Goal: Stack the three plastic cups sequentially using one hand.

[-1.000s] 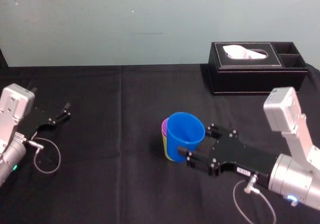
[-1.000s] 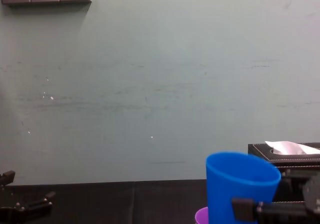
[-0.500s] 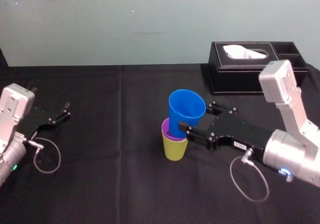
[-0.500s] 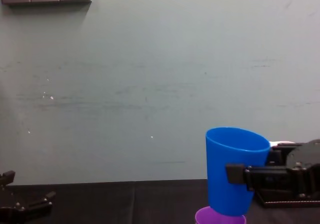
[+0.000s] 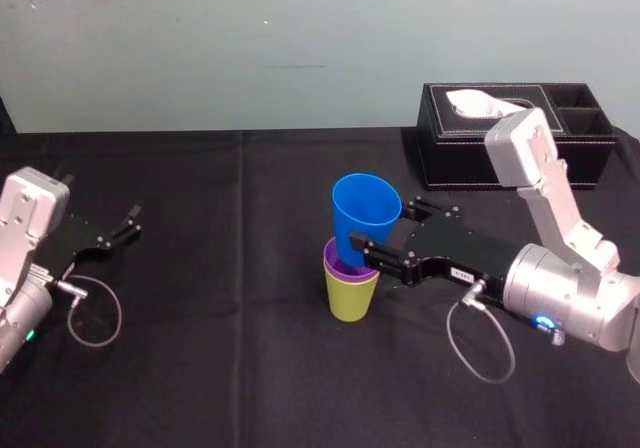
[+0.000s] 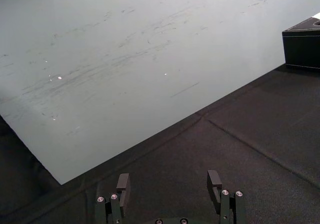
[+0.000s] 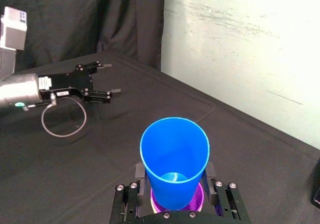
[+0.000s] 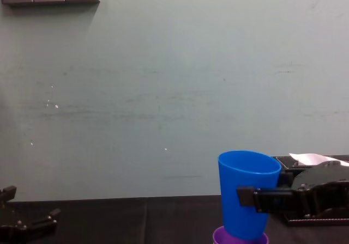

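My right gripper (image 5: 383,230) clamps the blue cup (image 5: 366,216) by its sides, fingers closed against it. The cup's base sits just inside the mouth of the purple cup (image 5: 333,264), which is nested in the yellow-green cup (image 5: 352,294) mid-table on the black cloth (image 5: 220,368). My left gripper (image 5: 122,226) rests well apart at the left, fingers spread, holding nothing.
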